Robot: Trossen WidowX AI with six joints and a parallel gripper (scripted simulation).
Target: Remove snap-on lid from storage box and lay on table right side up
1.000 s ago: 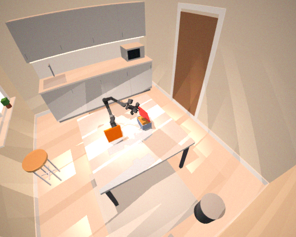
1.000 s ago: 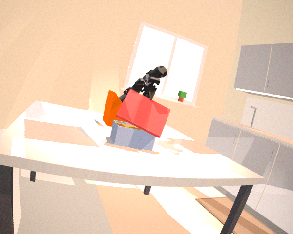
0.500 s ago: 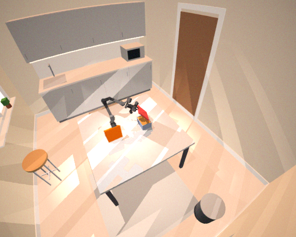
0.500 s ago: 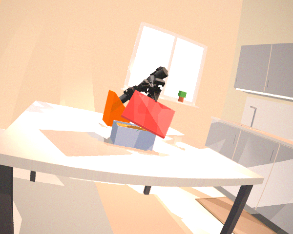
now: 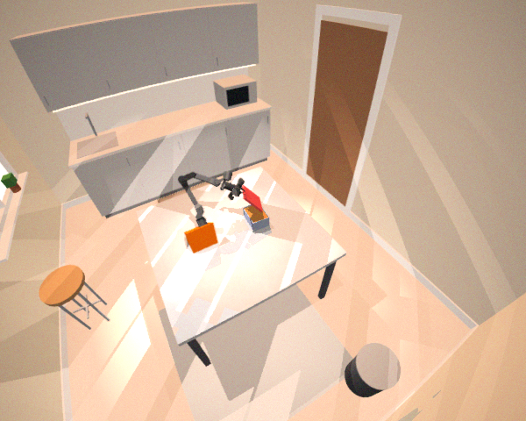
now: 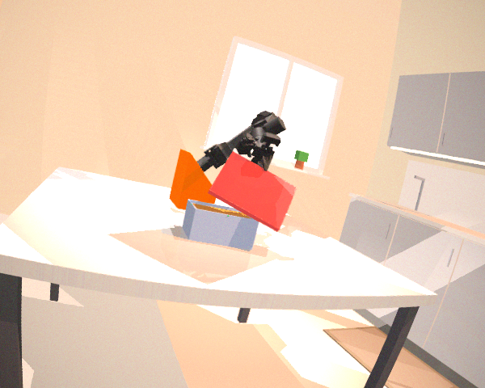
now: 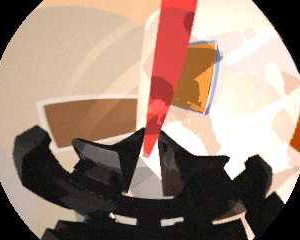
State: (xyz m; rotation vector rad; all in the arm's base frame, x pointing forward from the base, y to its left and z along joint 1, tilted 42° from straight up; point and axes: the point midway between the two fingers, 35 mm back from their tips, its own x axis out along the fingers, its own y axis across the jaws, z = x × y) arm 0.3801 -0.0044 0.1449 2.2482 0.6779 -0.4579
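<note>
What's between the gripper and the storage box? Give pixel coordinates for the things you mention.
The red lid [image 5: 252, 198] [image 6: 253, 190] [image 7: 171, 65], tilted, held by the gripper [image 5: 241, 190] [image 6: 264, 166] [image 7: 152, 131]; exterior and top views show it reaching from there toward the open box [image 5: 257, 221] [image 6: 220, 227] [image 7: 196, 80].
</note>
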